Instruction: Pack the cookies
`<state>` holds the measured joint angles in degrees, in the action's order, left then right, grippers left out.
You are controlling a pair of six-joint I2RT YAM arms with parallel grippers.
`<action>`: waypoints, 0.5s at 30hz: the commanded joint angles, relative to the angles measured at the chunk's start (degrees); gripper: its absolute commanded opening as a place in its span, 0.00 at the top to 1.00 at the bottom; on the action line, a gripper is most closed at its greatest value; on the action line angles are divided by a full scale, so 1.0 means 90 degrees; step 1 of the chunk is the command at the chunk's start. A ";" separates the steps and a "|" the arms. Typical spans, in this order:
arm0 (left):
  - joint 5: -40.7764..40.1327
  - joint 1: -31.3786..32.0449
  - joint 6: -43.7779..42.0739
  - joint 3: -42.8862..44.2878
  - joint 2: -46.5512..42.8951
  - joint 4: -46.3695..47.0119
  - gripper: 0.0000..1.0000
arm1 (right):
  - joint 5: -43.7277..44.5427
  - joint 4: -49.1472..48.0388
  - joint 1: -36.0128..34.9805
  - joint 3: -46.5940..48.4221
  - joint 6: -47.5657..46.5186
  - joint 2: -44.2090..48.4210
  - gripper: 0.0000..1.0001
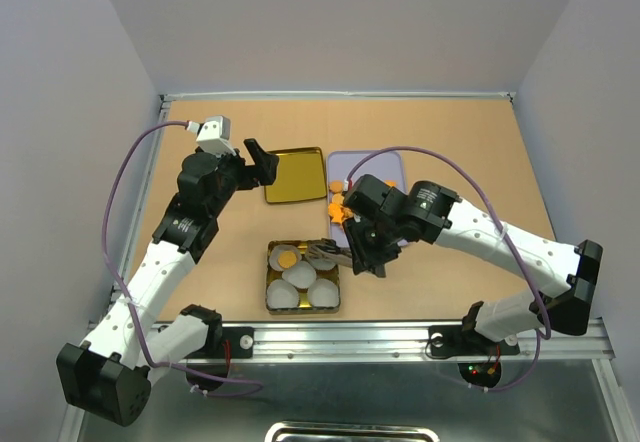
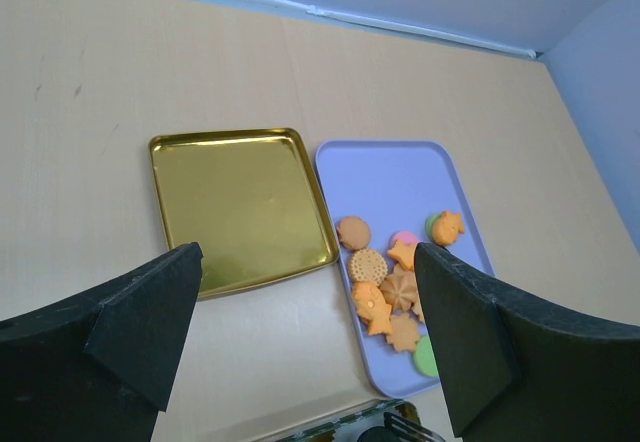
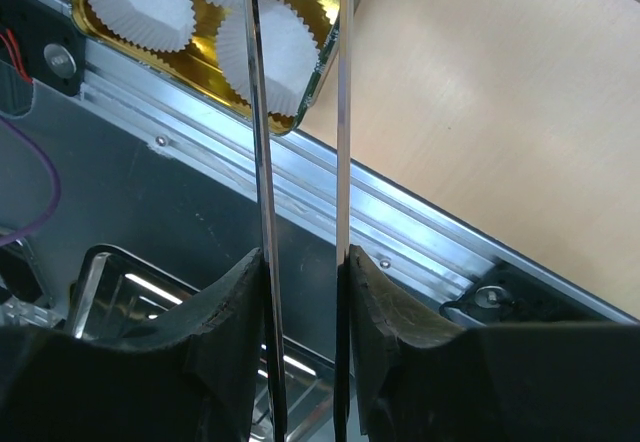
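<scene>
Presently two arms are out over one tan table [image 1: 470, 152]. The left gripper [image 1: 262, 160] hangs beside the left edge of a single gold lid [image 2: 240, 207], which lies flat and bare. Its two black fingers [image 2: 150, 332] are spread wide with nothing between them. Just right of the lid, nearly touching it, lies one lilac tray [image 2: 400, 172]. The loose cookies [image 2: 400, 287] are bunched on the tray's near half. From the left wrist I count at least seven orange pieces (rounds, stars and flowers), one pink and two green, one of the green under an orange star. More may be hidden behind the right-hand finger. One further cookie, an orange round, sits apart in the tin [image 1: 272, 307], in its far-left paper cup. The tin stands open near the metal rail [image 3: 400, 222] at the table's near edge. It holds white pleated paper cups [image 1: 300, 274]: five that I can make out from above, the far-right one partly covered. The right gripper [image 1: 362, 254] is just right of the tin and closed narrow on one pair of metal tongs [image 1: 328, 254]. In the right wrist view both thin blades [image 3: 262, 162] run pinched between its two pads toward the tin. The tips reach over the far-right cup. Whether they carry anything I cannot tell.
</scene>
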<state>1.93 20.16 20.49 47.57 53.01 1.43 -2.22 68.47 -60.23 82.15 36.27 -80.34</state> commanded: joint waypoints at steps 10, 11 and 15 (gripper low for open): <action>0.0088 0.0016 -0.0265 -0.0012 -0.0119 0.0124 0.01 | 0.0413 -0.0147 -0.0095 0.0140 0.0169 -0.0058 0.58; 0.0097 0.0016 -0.0255 -0.0022 -0.0119 0.0124 0.01 | 0.0432 -0.0137 -0.0095 0.0150 0.0169 -0.0078 0.57; 0.0098 0.0016 -0.0265 -0.0022 -0.0119 0.0124 0.01 | 0.0491 -0.0030 -0.0095 0.0237 0.0140 -0.0127 0.54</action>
<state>2.31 20.16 19.22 47.57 53.04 1.39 0.08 68.58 -60.47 81.71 37.34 -81.41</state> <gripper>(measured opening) 0.986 0.460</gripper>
